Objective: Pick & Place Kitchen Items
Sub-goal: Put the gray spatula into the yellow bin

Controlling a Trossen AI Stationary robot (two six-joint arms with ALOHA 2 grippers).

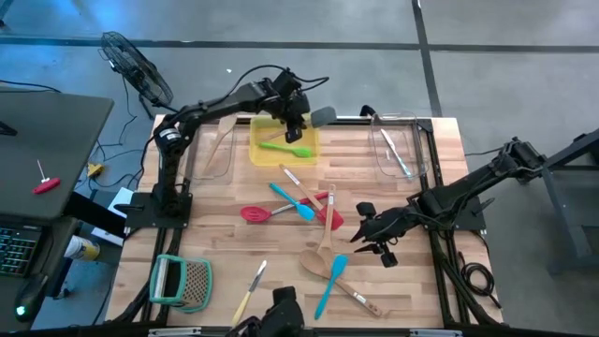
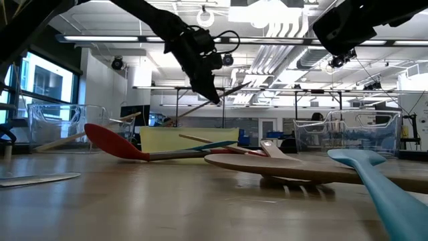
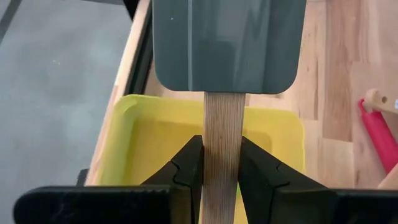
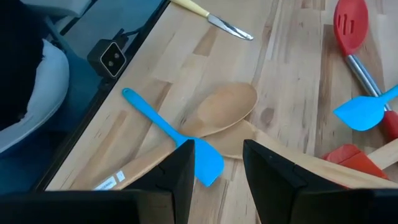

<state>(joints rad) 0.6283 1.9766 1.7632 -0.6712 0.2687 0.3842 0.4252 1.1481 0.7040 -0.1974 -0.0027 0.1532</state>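
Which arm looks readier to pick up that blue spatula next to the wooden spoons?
The right. Its open gripper hangs over the blue spatula, while the left gripper is across the table, shut on a grey spatula above the yellow tray.

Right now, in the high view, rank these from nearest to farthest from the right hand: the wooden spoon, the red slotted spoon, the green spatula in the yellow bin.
From the right hand:
1. Wooden spoon, just left of it.
2. Red slotted spoon, table centre.
3. Green spatula, in the yellow bin at the far edge.
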